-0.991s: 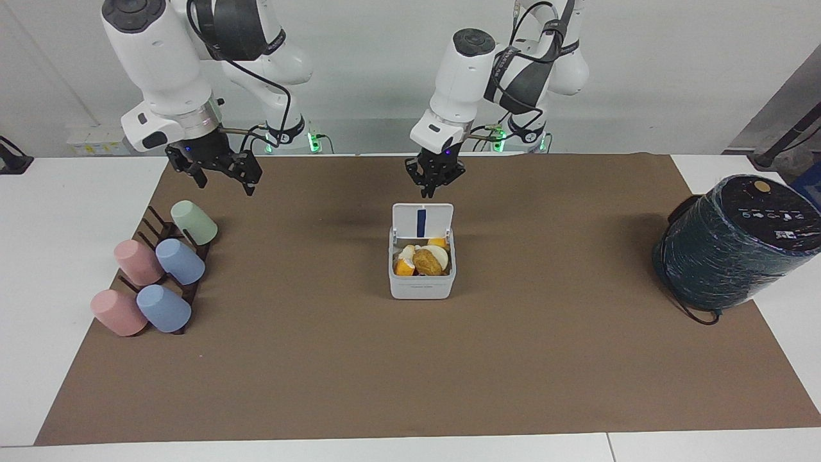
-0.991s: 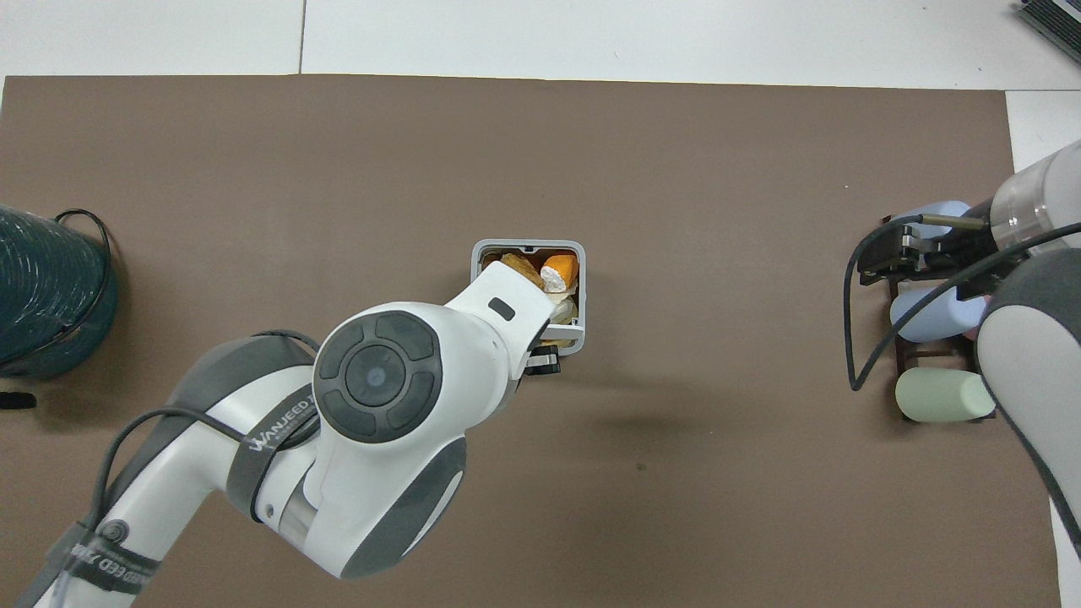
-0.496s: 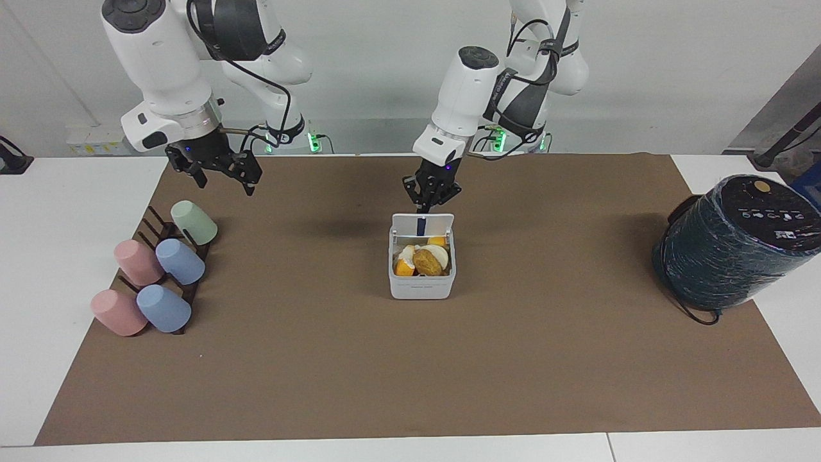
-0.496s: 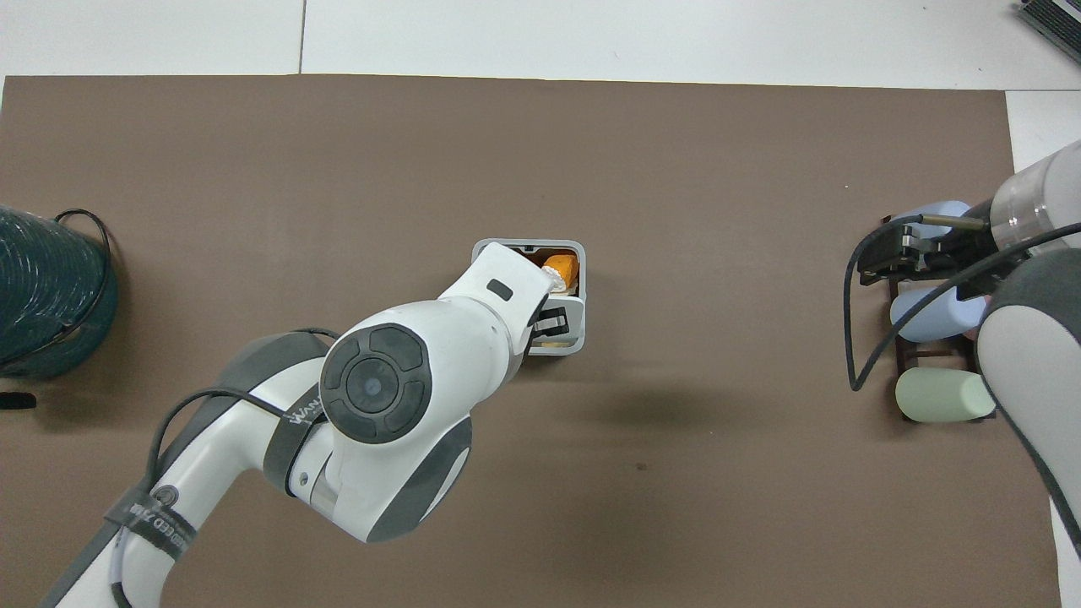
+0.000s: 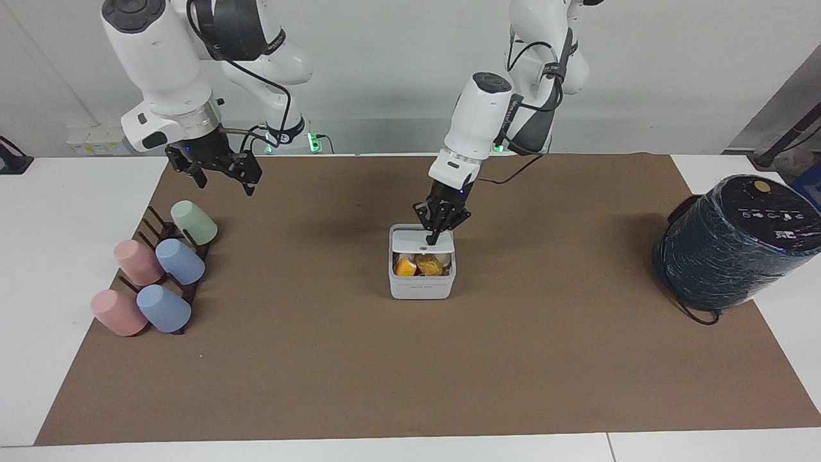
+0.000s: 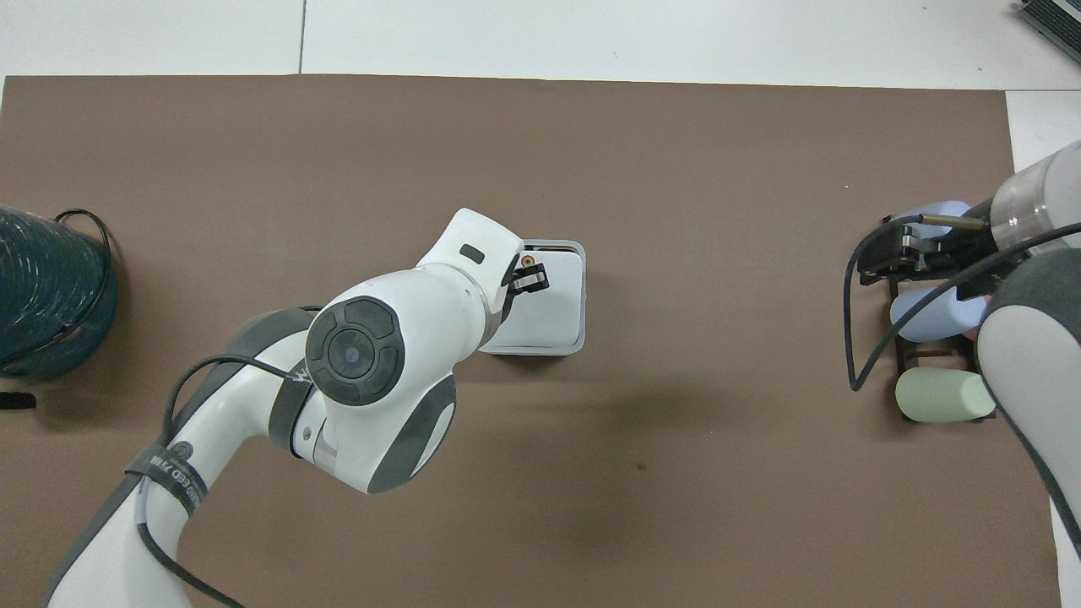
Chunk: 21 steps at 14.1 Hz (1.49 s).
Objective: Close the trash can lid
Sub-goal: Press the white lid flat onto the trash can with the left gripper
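Note:
The small white trash can [image 5: 421,290] stands mid-table on the brown mat; it also shows in the overhead view [image 6: 582,297]. Its lid [image 5: 410,240] is tilted low over the opening, and orange and brown scraps [image 5: 420,264] still show through the gap under its free edge. From above the lid [image 6: 551,308] covers nearly the whole can, with the orange-brown dot [image 6: 528,260] near the free edge. My left gripper [image 5: 435,239] is shut and its tips press on the lid beside the dot; it shows in the overhead view [image 6: 530,279] too. My right gripper [image 5: 221,172] waits open, raised over the cup rack.
A dark rack of pastel cups [image 5: 160,269] lies toward the right arm's end of the table, also in the overhead view [image 6: 933,325]. A large dark plastic-wrapped cylinder [image 5: 731,244] stands toward the left arm's end, seen from above too [image 6: 46,295].
My left gripper has come down and forward onto the lid. The lid has swung from upright to nearly flat over the can, hiding the blue strip. The right arm has not moved.

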Available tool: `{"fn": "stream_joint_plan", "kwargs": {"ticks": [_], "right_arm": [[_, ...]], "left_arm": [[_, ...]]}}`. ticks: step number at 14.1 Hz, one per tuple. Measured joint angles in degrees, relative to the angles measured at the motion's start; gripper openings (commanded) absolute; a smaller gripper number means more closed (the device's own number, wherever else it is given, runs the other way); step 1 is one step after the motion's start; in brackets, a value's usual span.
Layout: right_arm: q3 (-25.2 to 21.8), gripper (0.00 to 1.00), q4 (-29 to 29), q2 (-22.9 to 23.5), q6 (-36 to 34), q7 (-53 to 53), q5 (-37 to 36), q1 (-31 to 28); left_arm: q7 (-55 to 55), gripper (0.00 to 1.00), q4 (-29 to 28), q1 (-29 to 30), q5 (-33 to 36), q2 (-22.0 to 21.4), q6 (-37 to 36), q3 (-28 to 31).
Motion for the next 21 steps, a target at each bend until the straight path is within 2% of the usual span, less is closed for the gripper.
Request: {"fn": "stream_joint_plan", "kwargs": {"ticks": [4, 16, 18, 21], "right_arm": [[0.0, 1.0, 0.0, 0.0, 0.0, 0.0, 0.0, 0.0], [0.0, 1.0, -0.01, 0.0, 0.0, 0.0, 0.0, 0.0], [0.0, 1.0, -0.01, 0.0, 0.0, 0.0, 0.0, 0.0], [0.0, 1.0, -0.01, 0.0, 0.0, 0.0, 0.0, 0.0]], "left_arm": [[0.0, 0.07, 0.15, -0.02, -0.01, 3.76, 4.47, -0.16], [3.18, 0.07, 0.51, -0.02, -0.01, 4.44, 4.68, -0.13], [3.37, 0.06, 1.52, 0.04, -0.01, 4.55, 2.32, 0.05], [4.74, 0.06, 7.48, 2.12, -0.01, 5.75, -9.19, 0.25]]}}
